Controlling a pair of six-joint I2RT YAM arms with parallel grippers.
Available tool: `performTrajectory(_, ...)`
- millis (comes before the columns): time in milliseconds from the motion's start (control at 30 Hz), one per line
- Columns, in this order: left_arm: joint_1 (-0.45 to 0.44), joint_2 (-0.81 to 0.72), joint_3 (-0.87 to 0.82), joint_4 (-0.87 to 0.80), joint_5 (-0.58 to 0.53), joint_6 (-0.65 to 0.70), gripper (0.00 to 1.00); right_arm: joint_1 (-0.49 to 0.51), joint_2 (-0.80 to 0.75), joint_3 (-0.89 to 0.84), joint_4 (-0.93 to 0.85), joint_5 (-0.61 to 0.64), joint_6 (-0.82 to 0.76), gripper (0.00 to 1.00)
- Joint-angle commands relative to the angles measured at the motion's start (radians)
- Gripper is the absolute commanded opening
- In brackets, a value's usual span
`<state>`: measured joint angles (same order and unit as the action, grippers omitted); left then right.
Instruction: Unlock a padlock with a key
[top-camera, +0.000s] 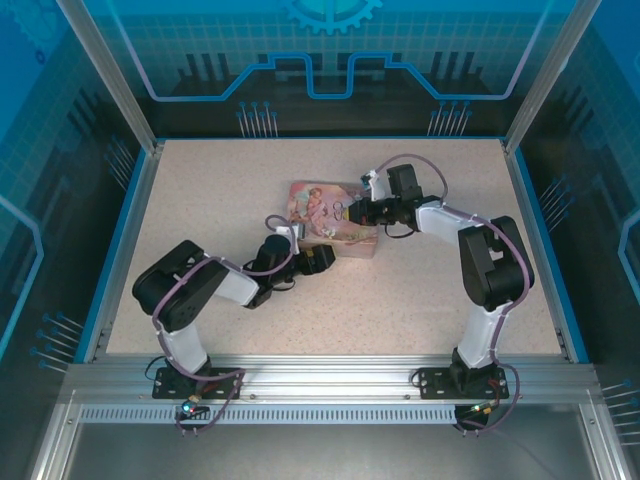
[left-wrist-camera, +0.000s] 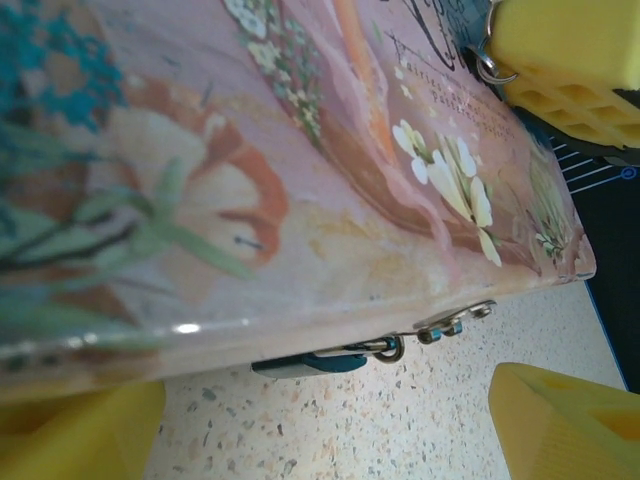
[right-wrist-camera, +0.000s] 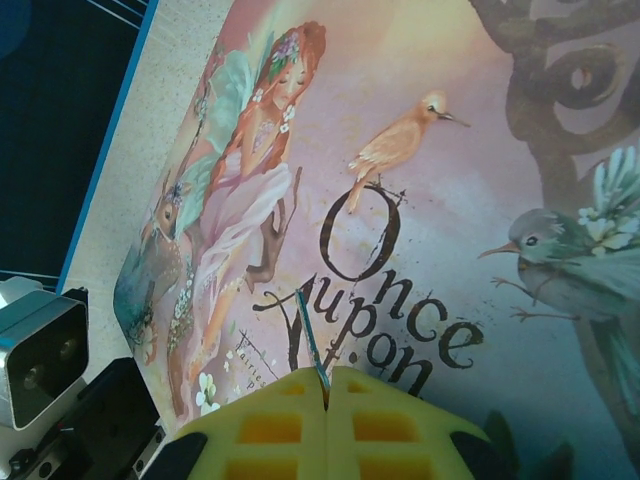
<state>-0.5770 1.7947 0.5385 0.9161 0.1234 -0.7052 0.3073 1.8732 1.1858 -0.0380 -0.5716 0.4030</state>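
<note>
yellow ribbed fingertips (right-wrist-camera: 380, 402) of the right gripper (right-wrist-camera: 327, 388) sit nearest the right wrist camera, at 6 o'clock. they are pressed together on the very small thin silvery-grey metal key (right-wrist-camera: 311, 335), whose blade sticks out toward 12 o'clock above the lettered lid of the pink illustrated rectangular tin box (right-wrist-camera: 450, 150). from above, the tin (top-camera: 315, 205) lies near the middle of the speckled beige table (top-camera: 220, 200). the right gripper (top-camera: 350, 212) reaches over the lid from 3 o'clock, and the left gripper (top-camera: 322, 258) is at the tin's 6 o'clock edge. in the left wrist view the left gripper (left-wrist-camera: 320, 430) stands wide open with nothing in its grasp, its yellow fingers (left-wrist-camera: 570, 420) at 5 and 7 o'clock, facing the tin's front wall. the tiny padlock (left-wrist-camera: 310, 363), with a dark bluish body and a small metal shackle, lies just under that front edge toward 6 o'clock. its shackle is at the tin's small metal clasp (left-wrist-camera: 455, 322). the key is over the lid, apart from the padlock. the right gripper's yellow fingers (left-wrist-camera: 570, 60) show at 1 o'clock, with a small metal ring (left-wrist-camera: 487, 62) beside them.
</note>
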Motion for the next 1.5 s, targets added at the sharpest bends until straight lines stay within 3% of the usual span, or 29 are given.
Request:
performTrajectory(0,-0.020,0.048,0.019,0.116,-0.001,0.006,0.85,-0.012,0.040,0.002,-0.086,0.053,-0.047,0.00)
performTrajectory(300,-0.100,0.087,-0.009,0.241,-0.114,0.027,0.83,-0.010,0.033,-0.015,-0.097,0.073,-0.050,0.00)
performTrajectory(633,-0.109,0.121,0.006,0.220,-0.205,0.015,0.83,-0.011,0.020,-0.035,-0.074,0.065,-0.052,0.00)
performTrajectory(1100,-0.187,0.033,0.093,-0.113,-0.479,0.108,0.73,-0.010,0.020,-0.046,-0.034,0.053,-0.036,0.00)
performTrajectory(1333,-0.190,-0.031,0.130,-0.231,-0.514,0.253,0.73,-0.011,0.023,-0.054,-0.033,0.055,-0.046,0.00)
performTrajectory(1467,-0.187,-0.036,0.101,-0.202,-0.495,0.277,0.76,-0.011,0.026,-0.055,-0.037,0.056,-0.050,0.00)
